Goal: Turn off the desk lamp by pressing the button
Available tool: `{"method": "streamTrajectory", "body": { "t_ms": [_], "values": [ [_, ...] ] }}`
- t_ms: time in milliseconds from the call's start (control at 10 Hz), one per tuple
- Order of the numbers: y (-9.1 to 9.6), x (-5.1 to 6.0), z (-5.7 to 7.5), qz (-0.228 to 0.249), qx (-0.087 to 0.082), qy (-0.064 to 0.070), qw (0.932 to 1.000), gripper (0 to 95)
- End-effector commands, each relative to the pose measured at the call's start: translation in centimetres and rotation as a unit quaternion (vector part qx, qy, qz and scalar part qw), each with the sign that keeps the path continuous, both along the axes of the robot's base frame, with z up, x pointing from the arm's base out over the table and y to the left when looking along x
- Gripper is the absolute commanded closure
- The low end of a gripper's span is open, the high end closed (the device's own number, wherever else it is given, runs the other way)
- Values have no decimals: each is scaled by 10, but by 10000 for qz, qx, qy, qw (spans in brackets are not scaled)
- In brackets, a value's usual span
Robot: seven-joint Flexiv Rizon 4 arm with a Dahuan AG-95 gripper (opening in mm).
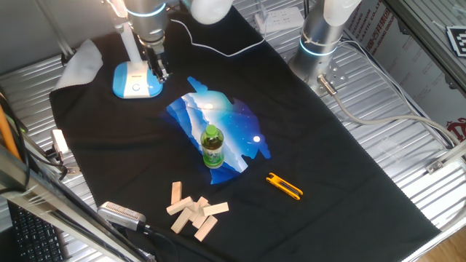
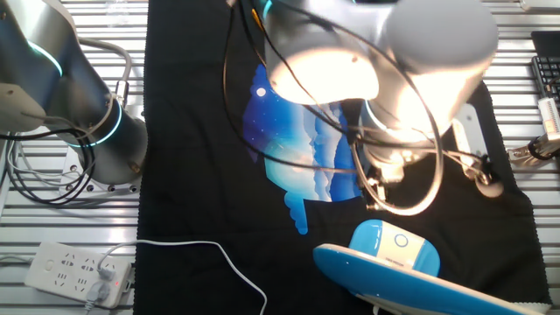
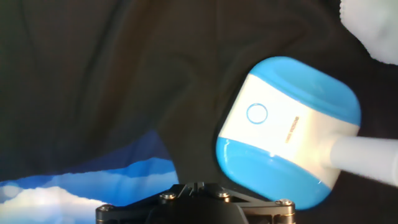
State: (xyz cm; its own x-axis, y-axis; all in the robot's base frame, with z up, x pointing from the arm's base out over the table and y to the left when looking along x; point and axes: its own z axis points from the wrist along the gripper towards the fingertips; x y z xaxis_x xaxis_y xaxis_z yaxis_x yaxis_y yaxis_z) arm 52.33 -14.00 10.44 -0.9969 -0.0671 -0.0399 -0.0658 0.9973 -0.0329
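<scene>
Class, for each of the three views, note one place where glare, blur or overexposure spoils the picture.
One fixed view: the lamp head's light burns out at the top edge. The other fixed view: lamp light washes out the arm's casing, and the desk lamp head is a blurred blue band. Hand view: the lamp base is soft-focused, with a bright sheen.

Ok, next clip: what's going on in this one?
A single robot arm is working at a table covered with a black cloth. Its gripper hangs just beside the small desk lamp with the light-blue rounded base, at the far corner. The hand view shows the round button on the lamp's white top panel, off to the right of the hand's centre and not yet touched. The lamp appears lit, casting a glow on the arm.
</scene>
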Motion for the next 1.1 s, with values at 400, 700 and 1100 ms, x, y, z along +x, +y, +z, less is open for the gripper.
{"method": "streamTrajectory", "body": {
  "t_ms": [400,700,1100],
  "values": [
    [-11,19,-16,222,-9,46,9997,950],
    [-16,29,-23,330,-31,45,9994,950],
    [-20,36,-30,465,-97,32,9989,950]
  ]
}}
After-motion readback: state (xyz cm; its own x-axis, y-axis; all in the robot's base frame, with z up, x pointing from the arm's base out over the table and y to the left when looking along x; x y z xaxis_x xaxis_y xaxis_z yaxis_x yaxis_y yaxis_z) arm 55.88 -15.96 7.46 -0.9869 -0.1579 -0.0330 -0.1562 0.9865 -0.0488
